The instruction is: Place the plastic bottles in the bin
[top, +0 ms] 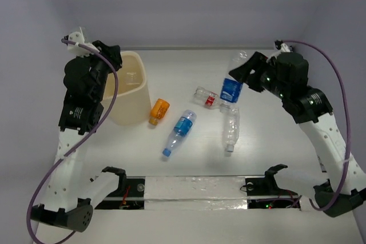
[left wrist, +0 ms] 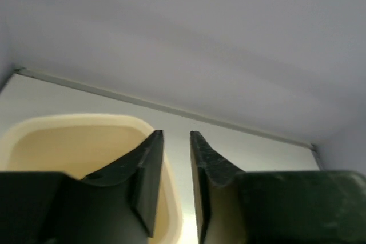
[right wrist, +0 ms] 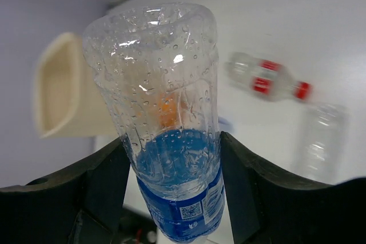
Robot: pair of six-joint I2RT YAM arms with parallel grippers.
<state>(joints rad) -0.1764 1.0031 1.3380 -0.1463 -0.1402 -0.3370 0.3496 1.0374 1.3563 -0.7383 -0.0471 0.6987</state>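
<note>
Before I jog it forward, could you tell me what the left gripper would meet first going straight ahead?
Probably the back wall, low down; the left gripper points past the bin rim, though depth is hard to judge.

White surface (top: 269,147). Cream bin (top: 134,107) upright, upper left. Lying flat mid-frame: orange bottle (top: 159,110) just beside bin; blue-label bottle (top: 179,132) lower centre; red-label bottle (top: 209,96); clear bottle (top: 230,127) right of centre.

Bin (top: 134,106) cream-beige; short bottle (top: 159,109) orange; speckled bottle (right wrist: 171,118) clear, blue label; red-banded bottle (top: 209,98) clear; table (top: 274,152) white.
</note>
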